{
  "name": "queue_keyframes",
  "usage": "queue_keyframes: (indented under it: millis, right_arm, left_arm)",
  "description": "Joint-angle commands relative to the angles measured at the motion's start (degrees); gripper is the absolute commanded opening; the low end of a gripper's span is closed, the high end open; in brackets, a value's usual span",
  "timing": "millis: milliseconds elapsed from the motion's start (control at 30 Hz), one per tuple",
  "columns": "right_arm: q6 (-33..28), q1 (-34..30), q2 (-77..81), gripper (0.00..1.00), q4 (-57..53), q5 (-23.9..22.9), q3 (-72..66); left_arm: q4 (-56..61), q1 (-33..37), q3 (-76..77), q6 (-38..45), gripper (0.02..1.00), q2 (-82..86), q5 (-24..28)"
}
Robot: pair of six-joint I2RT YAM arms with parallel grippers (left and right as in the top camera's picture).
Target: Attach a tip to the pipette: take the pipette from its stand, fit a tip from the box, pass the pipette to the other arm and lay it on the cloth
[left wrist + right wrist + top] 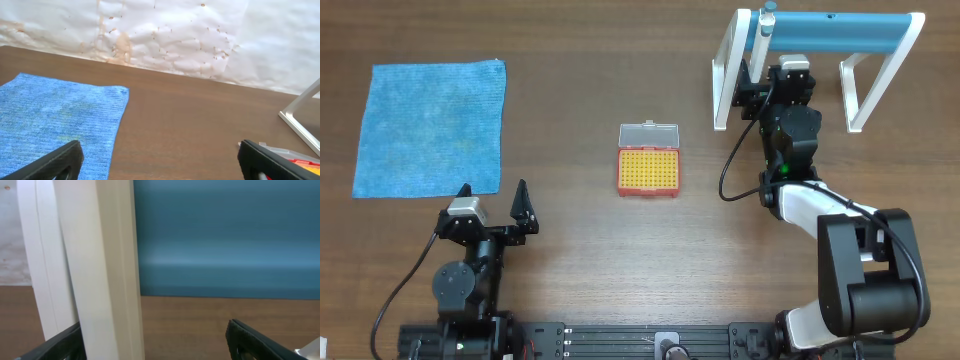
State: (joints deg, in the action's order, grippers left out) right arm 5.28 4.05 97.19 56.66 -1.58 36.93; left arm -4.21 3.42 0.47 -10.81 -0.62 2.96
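**A brown table, three things on it**

The wooden table (580, 250) is dark brown with a plain grain; near its middle sits the tip box (648, 165), an orange base packed with yellow tips, its clear lid folded open on the far side; well off to the box's left lies the blue cloth (430, 130), spread flat and roughly square, one edge a little ragged; to the box's right and somewhat farther back stands the stand (840, 32), white legs planted on the wood, a blue bar across the top.
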Motion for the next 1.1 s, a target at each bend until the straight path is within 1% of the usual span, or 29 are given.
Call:
queue_keyframes:
  millis: [33,200,933,967,1000,1067,1100]
  right_arm:
    - [-0.04,-0.42,1.42,0.862,0.24,-0.79,1.31]
    - [-1.55,-0.87,1.79,0.862,0.22,-0.76,2.08]
    - [-1.51,-1.25,2.80,0.858,-0.61,-0.72,3.87]
    - [-1.51,-1.25,2.80,0.818,-0.66,-0.70,3.87]
    - [-1.51,-1.25,2.80,0.733,-0.81,-0.70,3.87]
    - [-1.51,-1.25,2.80,0.621,-0.94,-0.68,3.87]
    - [-1.49,-1.25,2.80,0.391,-1.07,-0.68,3.87]
  left_arm:
    - [-0.33,-0.35,-0.15,-0.76,0.998,0.42,-0.66]
    - [-0.33,-0.35,-0.15,-0.76,0.996,0.44,-0.63]
    - [-0.35,-0.35,-0.15,-0.76,0.996,0.42,-0.63]
    - [-0.33,-0.35,-0.15,-0.76,0.996,0.42,-0.66]
    - [-0.33,-0.35,-0.15,-0.76,0.996,0.44,-0.66]
    - [-0.33,-0.35,-0.15,-0.76,0.996,0.42,-0.66]
    - [-0.33,-0.35,-0.15,-0.76,0.996,0.42,-0.66]
